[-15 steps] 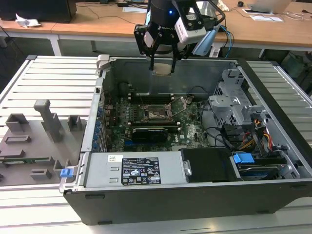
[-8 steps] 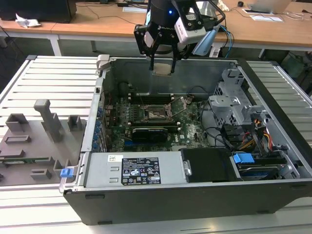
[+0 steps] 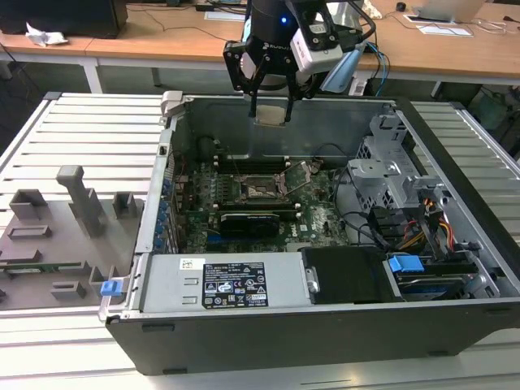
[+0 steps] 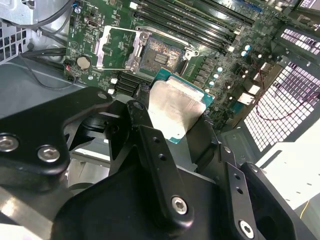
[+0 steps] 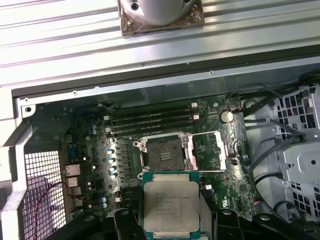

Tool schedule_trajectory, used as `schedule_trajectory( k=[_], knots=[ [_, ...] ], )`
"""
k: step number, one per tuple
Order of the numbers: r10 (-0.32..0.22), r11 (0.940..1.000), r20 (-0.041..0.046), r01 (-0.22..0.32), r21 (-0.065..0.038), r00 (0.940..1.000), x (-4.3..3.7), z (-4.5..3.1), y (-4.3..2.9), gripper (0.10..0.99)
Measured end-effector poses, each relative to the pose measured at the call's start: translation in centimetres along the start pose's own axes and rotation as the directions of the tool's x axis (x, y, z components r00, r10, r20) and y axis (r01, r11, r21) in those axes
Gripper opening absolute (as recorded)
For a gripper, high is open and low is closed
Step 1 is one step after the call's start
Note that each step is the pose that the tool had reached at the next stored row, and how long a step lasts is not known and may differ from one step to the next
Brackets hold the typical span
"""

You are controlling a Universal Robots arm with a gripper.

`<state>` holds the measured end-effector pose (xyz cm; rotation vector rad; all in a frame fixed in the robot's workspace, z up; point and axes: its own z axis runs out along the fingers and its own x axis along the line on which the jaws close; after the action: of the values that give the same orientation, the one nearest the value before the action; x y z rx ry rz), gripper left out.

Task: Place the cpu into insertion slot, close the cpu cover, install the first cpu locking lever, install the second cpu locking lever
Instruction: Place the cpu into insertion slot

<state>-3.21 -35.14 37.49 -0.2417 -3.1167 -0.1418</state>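
open computer case (image 3: 325, 341) | labelled power supply (image 3: 227, 284) | grey fixture tray (image 3: 36, 272) beside case | wooden desk (image 3: 162, 45) behind

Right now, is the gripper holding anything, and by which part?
The cpu, pinched at two opposite edges between the fingers, not yet in the insertion slot.

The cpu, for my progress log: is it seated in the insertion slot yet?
No, the gripper holds the cpu clear of the bare insertion slot.

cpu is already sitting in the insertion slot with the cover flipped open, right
No. In the first wrist view the cpu is held by the tool above the board, and the insertion slot is empty. The cpu cover is flipped open, as you say.
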Motion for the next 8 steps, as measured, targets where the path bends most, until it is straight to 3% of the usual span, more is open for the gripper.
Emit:
schedule_trajectory(
  k=[8],
  knots=[
    [0.009,1.0,0.0007,-0.009,0.0,1.0,0.0,0.0,0.0,0.541]
  ],
)
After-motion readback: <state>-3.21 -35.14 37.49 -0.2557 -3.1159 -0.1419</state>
